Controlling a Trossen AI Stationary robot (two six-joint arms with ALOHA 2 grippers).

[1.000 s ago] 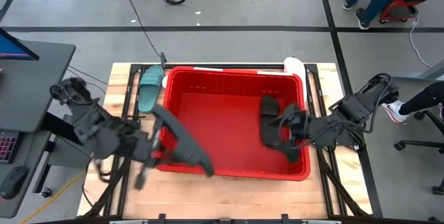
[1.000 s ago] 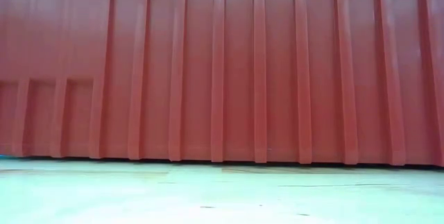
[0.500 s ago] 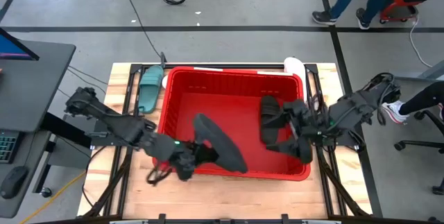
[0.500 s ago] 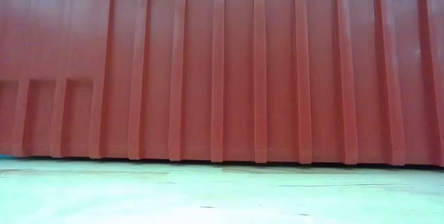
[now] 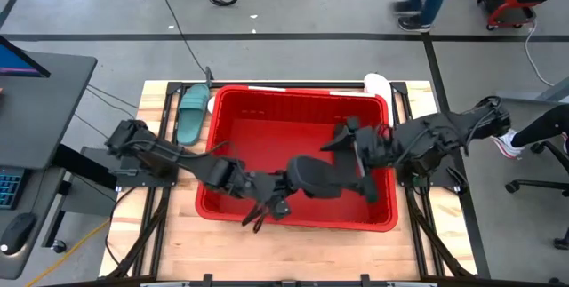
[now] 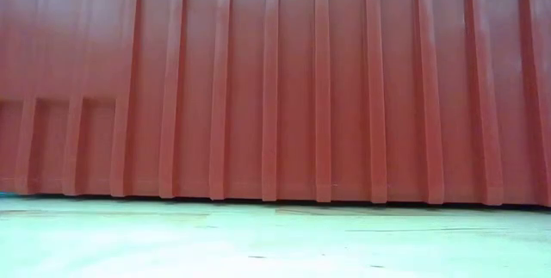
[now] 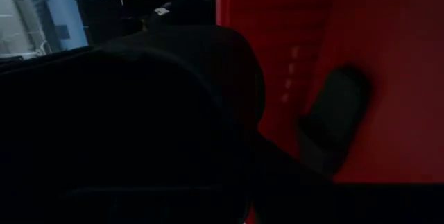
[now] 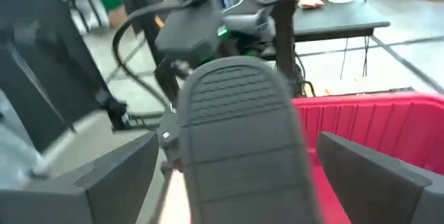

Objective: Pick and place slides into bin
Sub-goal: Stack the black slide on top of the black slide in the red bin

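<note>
Left tool: I had the left tool (image 5: 271,200) reaching from the left of the high view over the left wall of the bin (image 5: 293,223), low centre of frame. It was clamped on a black slide (image 5: 316,176), which hung above the bin floor at centre and pointed toward the right side.

Left wrist view: the carried black slide (image 7: 139,127) filled most of the frame as a dark mass; the red bin wall (image 7: 388,64) sat at right, and I could see another black slide (image 7: 336,116) lying on the bin floor beyond it.

Right tool: the right tool (image 5: 356,138) came in from the right of the high view over the bin's right part. It was open. A second black slide (image 5: 366,185) lay under and just left of its palm in the frame, near the bin's right wall.

Right wrist view: I saw the ribbed grey sole of the held slide (image 8: 239,141) up close at centre, with the left arm behind it and the bin's red rim (image 8: 374,123) at right.

Teal slide: a teal-green slide (image 5: 191,114) lay on the tabletop (image 5: 267,256) just outside the bin's left wall, upper left.

White slide: a white slide (image 5: 377,83) showed at the bin's upper right corner, outside the rim.

Low view: the ribbed red outer wall of the bin (image 6: 275,80) filled the frame.
</note>
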